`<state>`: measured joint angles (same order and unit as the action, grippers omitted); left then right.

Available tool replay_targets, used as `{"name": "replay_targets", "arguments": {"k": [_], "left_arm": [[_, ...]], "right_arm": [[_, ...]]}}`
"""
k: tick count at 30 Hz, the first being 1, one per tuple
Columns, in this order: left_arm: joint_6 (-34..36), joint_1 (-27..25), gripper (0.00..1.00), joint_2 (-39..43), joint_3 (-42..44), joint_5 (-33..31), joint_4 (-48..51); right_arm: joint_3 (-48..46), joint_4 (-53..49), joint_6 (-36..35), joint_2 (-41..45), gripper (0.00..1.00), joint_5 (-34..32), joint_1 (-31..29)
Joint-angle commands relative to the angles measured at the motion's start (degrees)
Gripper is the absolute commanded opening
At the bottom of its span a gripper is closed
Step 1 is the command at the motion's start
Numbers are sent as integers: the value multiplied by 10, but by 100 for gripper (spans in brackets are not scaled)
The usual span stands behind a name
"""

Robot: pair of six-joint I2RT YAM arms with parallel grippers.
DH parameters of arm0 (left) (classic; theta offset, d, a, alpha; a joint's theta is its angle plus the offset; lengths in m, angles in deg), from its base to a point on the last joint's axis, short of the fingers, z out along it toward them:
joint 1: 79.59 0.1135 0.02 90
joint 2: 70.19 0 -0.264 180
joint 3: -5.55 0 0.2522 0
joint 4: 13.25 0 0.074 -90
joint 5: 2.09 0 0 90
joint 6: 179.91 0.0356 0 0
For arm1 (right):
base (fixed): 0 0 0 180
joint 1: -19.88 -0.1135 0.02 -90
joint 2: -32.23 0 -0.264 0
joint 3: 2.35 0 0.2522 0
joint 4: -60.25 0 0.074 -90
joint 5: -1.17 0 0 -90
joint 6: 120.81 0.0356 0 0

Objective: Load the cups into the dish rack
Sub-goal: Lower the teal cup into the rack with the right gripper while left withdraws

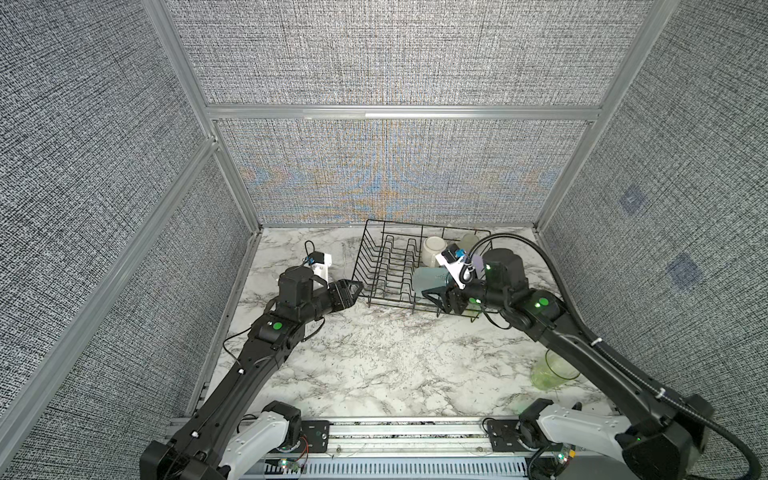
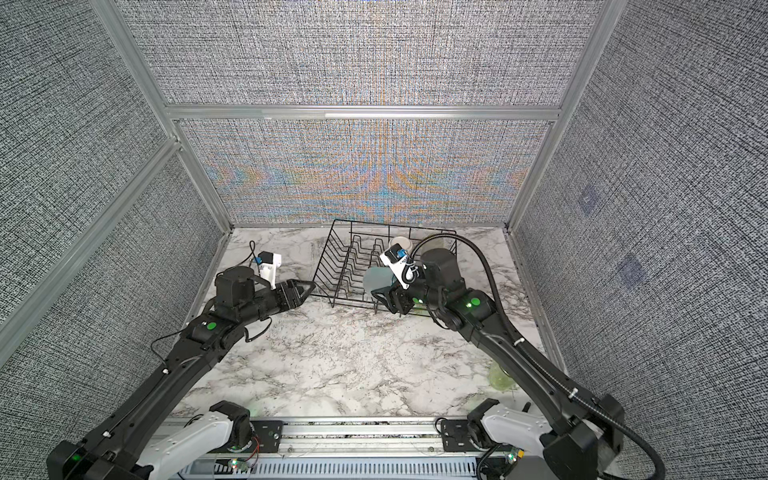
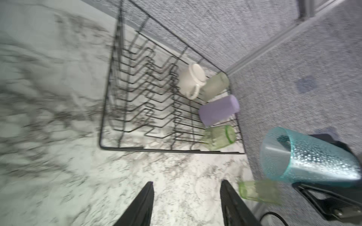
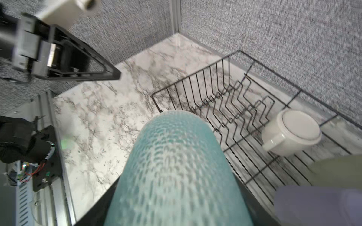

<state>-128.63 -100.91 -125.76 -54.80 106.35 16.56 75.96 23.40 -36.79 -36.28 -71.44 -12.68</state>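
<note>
Teal cup [image 4: 176,166]: filled the foreground of the right wrist view, lying sideways in the air over the near right part of the dish rack [image 3: 156,150]; its lower end was cut off by the frame.
Right pincer [image 1: 432,293]: pinching the teal cup across its body; its fingers were mostly hidden under the cup in its own wrist view.
White mug [image 3: 191,80]: at the rack's far side, near the middle, base turned up and handle showing; its inside could not be seen.
Far green tumbler [image 3: 214,86]: tipped over just beside the mug.
Lavender cup [image 3: 218,110]: on its side along the rack's right edge, almost wholly hidden behind the right arm in both top views.
Near green tumbler [image 3: 220,138]: in the rack's near right corner, blurred.
Loose green tumbler [image 1: 555,370]: on the worktop [image 1: 374,365], well apart from the rack, partly covered by the right arm.
Left pincer [image 3: 187,183]: spread and empty, beside the rack's near left corner.
</note>
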Motion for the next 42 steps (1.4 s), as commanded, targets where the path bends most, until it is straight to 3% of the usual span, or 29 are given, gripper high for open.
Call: {"name": "replay_targets", "arguments": {"k": [1, 5, 9, 16, 27, 42], "left_arm": [[33, 0, 58, 24, 6, -169, 105], [30, 1, 73, 60, 30, -272, 143], [39, 1, 84, 77, 39, -316, 168], [57, 0, 86, 73, 42, -326, 182], [59, 1, 85, 85, 62, -318, 158], [65, 0, 86, 71, 59, -292, 150]], "right_arm": [[44, -111, -8, -51, 64, -48, 5], [116, -171, -16, -137, 63, -85, 7], [193, -223, -34, -225, 64, -133, 9], [306, -281, -38, -343, 64, -184, 25], [416, -338, -48, -480, 64, -184, 60], [501, -374, -35, -592, 72, -208, 70]]}}
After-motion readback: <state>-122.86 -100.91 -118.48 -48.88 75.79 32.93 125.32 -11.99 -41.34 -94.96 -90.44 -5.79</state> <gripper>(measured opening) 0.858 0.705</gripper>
